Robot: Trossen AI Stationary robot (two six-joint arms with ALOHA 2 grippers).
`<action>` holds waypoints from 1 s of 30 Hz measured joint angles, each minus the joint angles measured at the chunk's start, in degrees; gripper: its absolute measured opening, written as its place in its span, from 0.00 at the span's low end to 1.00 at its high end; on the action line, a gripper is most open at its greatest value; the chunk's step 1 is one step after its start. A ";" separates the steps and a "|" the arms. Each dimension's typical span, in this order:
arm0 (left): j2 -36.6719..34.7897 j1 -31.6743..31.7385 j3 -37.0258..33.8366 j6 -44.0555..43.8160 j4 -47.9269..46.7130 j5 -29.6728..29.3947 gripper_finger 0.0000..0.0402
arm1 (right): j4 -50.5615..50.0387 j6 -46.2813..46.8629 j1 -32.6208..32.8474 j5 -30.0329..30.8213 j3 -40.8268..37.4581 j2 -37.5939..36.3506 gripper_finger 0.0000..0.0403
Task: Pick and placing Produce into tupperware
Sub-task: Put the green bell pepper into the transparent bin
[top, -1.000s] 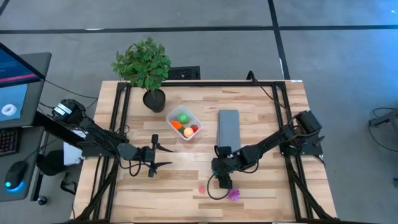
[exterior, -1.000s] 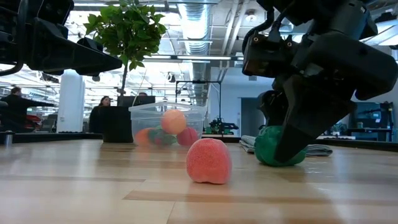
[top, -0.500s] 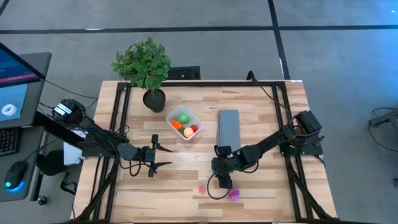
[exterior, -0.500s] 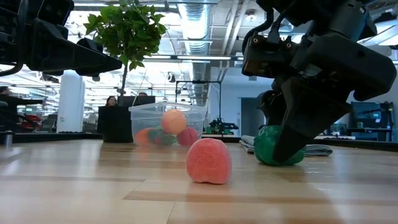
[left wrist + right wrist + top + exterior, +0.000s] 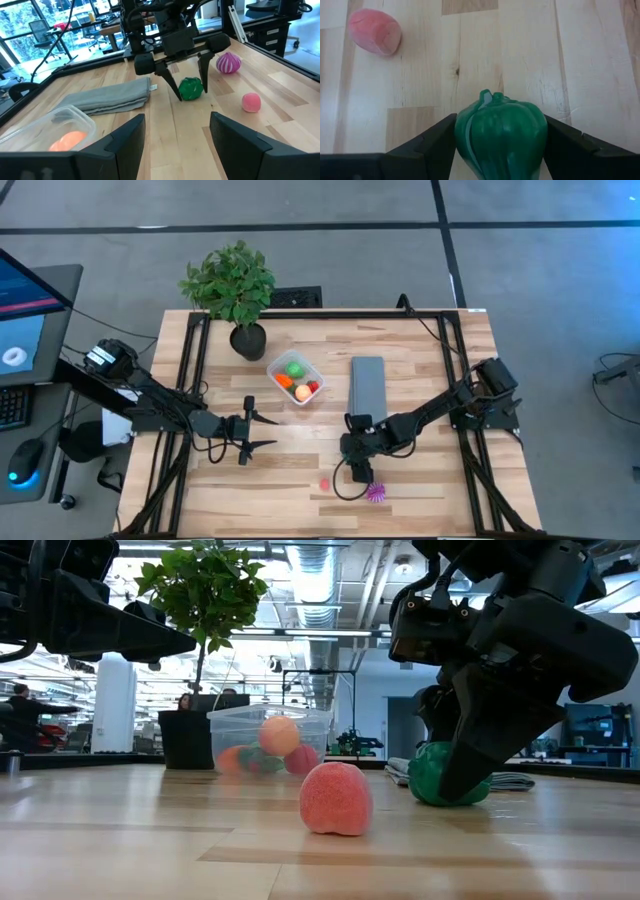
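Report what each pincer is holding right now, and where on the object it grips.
The right pincer is clamped on the green pepper, one finger on each of its sides, with the pepper on the table. The left pincer holds nothing.

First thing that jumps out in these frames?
The right gripper, near the table's front middle, is clamped on a dark green toy pepper that sits on the wood. Beside it lie a pink toy piece and a purple-and-white striped toy onion. Farther back, the clear plastic tupperware already holds several pieces, while the left gripper waits open at the left.
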 joint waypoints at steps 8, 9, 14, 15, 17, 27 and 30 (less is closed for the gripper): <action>0.00 -0.02 0.00 0.00 0.02 -0.01 0.53 | -1.34 -0.02 0.00 -0.33 -0.09 -0.86 0.68; 0.00 0.00 0.00 0.00 0.02 -0.01 0.53 | -1.78 -0.02 0.00 -0.33 -0.12 -1.17 0.68; 0.00 0.00 0.00 0.00 0.07 -0.01 0.53 | -3.36 -0.81 0.00 -0.23 -0.17 -4.01 0.68; 0.00 0.00 0.00 0.00 0.05 -0.03 0.53 | -3.71 -0.94 0.00 -0.17 -0.18 -4.48 0.68; 0.00 0.00 0.00 0.00 0.06 -0.06 0.53 | -3.63 -1.37 0.00 -0.04 -0.20 -5.38 0.68; 0.00 0.00 0.00 0.00 0.04 -0.32 0.53 | -3.69 -4.63 0.00 2.59 -0.15 -9.49 0.68; 0.00 -0.02 0.00 0.00 0.04 -0.32 0.53 | -3.74 -5.62 0.00 2.99 -0.15 -10.41 0.68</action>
